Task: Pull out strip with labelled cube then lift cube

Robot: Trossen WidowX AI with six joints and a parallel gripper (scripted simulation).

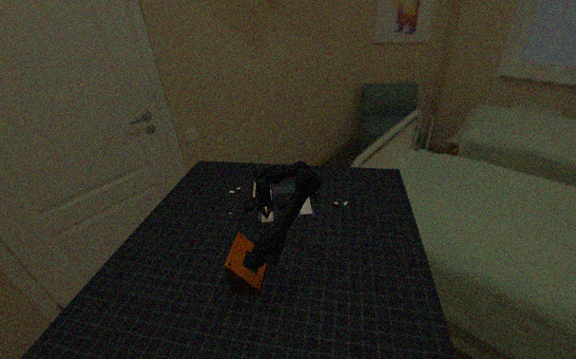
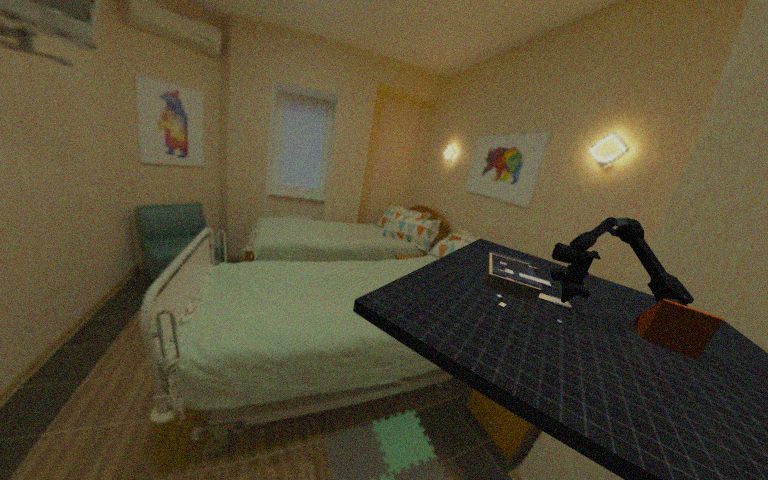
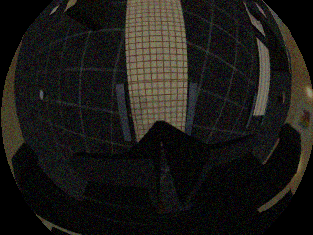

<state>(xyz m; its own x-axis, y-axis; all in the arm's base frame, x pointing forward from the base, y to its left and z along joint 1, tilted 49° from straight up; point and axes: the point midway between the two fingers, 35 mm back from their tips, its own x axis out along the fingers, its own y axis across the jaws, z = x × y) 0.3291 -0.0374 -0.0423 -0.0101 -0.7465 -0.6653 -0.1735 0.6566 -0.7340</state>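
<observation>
My gripper is shut, with nothing seen between its fingers. Its tips are low over a pale strip with a fine reddish grid, centred in the wrist view between two blue-grey rails. Whether they touch it cannot be told. The tips and finger bodies hide the strip's near end. A second pale strip, with lines along it, lies to the right. Whether either strip is in one piece is not visible. I cannot make out the labelled cube.
A low dark housing with a pale rim stands beyond the strips' near ends. Small pale pieces lie to its left, others to its right. An orange plate is at the arm's base.
</observation>
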